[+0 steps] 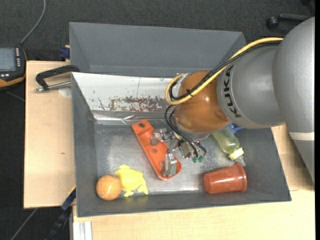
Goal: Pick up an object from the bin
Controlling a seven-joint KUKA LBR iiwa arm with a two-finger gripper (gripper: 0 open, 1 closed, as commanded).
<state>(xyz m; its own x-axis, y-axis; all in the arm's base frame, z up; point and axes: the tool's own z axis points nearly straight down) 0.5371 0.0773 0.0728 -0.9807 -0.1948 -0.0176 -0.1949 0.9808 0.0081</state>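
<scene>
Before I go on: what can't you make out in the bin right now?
All in the camera view:
1. The orange flat piece: its lower end lies under the gripper, so contact there cannot be judged.
2. The yellow-green bottle: its upper part is hidden behind the orange wrist cover.
3. The floor of the bin beneath the wrist: covered by the arm.

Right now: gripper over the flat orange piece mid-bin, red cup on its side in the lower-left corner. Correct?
One slip: the camera view shows the red cup on its side in the lower-right corner, not lower-left. The gripper is over the flat orange piece mid-bin, as you said.
</scene>
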